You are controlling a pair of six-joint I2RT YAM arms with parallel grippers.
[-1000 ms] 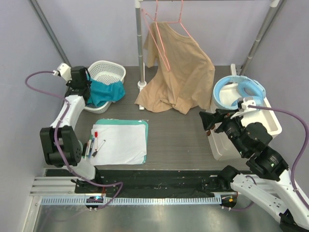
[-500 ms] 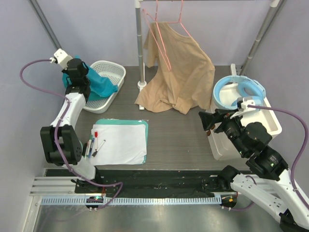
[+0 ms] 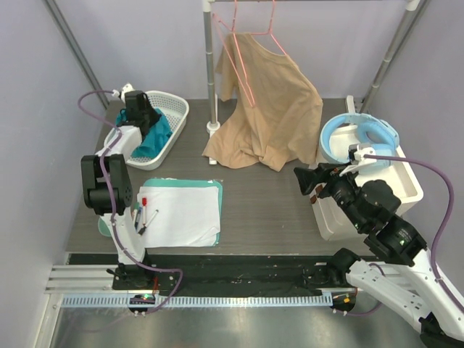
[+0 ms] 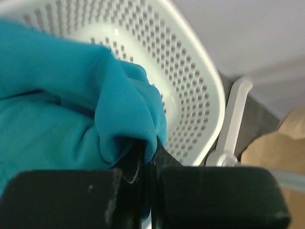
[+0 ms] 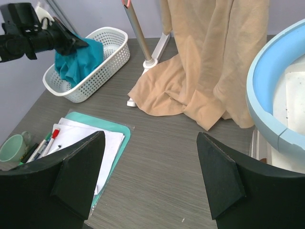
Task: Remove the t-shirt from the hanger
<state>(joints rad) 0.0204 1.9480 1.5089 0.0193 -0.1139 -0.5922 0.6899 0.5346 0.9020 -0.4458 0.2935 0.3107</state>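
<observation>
A tan t-shirt hangs from a pink hanger on the rack at the back. Its hem is bunched on the table. My left gripper is over the white basket at the back left. It is shut on a fold of teal cloth, with the jaws pressed together on the fabric. The rest of the teal cloth lies in the basket. My right gripper hovers open and empty over the table, well short of the t-shirt.
The rack's upright pole stands between basket and shirt. A white bin with a blue ring sits at the right. White paper on a teal mat with pens lies front left, with a green mug beside it.
My left arm has swung from the left of the basket to above it, carrying the teal cloth into the basket. The right gripper has barely shifted.
</observation>
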